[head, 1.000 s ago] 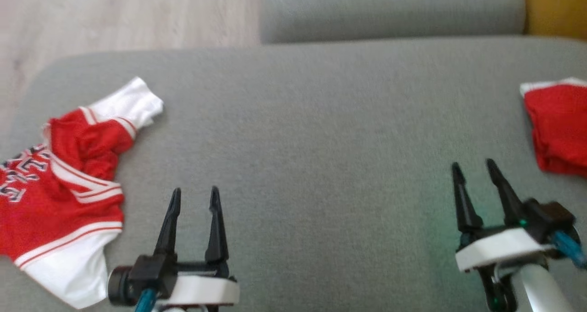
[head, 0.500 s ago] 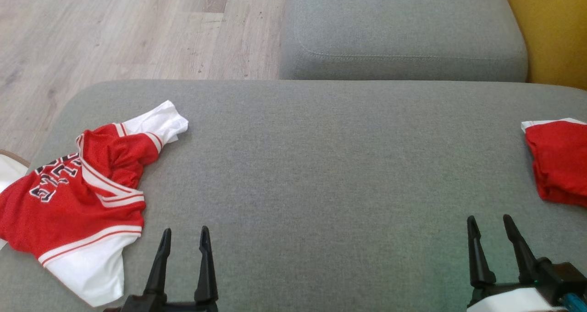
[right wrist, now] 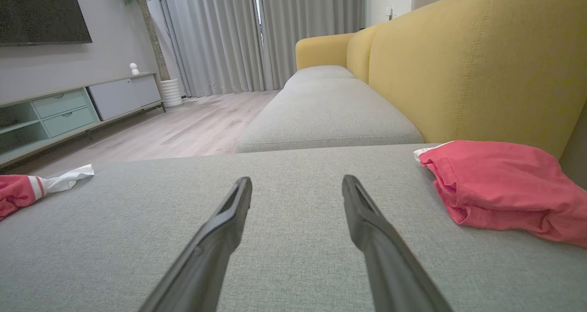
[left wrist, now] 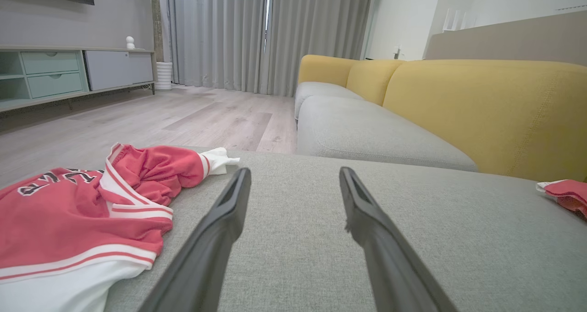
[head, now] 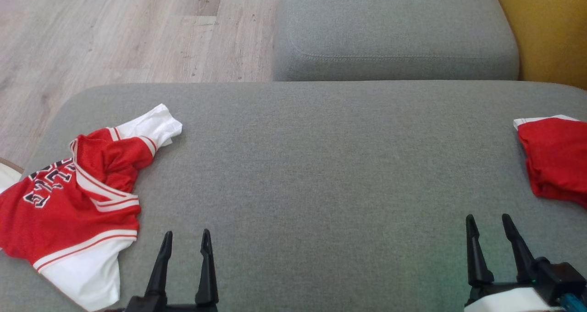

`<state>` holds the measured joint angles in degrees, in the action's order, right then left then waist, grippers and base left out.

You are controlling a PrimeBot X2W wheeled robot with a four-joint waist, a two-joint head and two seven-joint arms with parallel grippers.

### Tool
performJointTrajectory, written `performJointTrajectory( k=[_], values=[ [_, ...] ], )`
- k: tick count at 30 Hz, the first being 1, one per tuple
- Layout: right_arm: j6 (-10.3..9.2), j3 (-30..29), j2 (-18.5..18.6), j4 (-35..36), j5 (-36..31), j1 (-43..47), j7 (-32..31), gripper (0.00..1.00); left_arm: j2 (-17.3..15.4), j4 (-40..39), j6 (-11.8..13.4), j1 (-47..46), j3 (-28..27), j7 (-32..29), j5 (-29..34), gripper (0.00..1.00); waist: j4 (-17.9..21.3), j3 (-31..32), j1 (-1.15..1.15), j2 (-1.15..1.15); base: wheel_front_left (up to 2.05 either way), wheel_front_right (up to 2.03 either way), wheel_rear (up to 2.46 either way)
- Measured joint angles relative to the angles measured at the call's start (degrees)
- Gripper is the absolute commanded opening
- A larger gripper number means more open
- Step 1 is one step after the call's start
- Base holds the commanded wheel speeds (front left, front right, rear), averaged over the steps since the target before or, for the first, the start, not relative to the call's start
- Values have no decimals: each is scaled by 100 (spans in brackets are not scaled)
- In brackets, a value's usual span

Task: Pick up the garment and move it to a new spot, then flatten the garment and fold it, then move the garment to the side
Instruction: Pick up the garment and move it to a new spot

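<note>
The red-and-white jersey (head: pixel 73 197) lies crumpled at the left end of the grey sofa cushion (head: pixel 312 165), with one white sleeve pointing toward the far side. Near it on the right is the left hand (head: pixel 186 235), fingers spread and empty. The right hand (head: pixel 488 218), well apart at the near right, is also spread and empty, near a folded red garment (head: pixel 557 160). The pick-up looks not yet begun. Next, the left hand needs to swing left and come down onto a bunched fold.

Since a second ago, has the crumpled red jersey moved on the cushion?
No. The jersey lies at the same left corner of the grey cushion; the camera itself shifted.
</note>
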<state>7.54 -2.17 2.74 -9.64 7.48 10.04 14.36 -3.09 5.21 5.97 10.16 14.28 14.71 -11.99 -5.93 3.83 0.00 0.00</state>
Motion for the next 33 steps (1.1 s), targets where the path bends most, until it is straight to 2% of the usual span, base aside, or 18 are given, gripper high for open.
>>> performJointTrajectory(
  k=[8,14,19,33],
  values=[
    [0,5,-7,3,0,1,0,100,0,40,0,-17,-1,0,48,100,-44,-21,0,0,0,0,0],
    [0,75,-9,0,-36,-1,0,100,0,68,10,-40,1,0,56,100,-291,-53,0,0,0,0,0],
    [0,236,-14,-1,-42,-10,0,100,0,15,35,-77,0,0,89,100,-713,-106,0,0,0,0,0],
    [0,381,-20,-13,-42,-139,0,100,-1,-103,75,-146,-209,0,94,100,-2224,-359,0,0,0,0,0]
  ],
)
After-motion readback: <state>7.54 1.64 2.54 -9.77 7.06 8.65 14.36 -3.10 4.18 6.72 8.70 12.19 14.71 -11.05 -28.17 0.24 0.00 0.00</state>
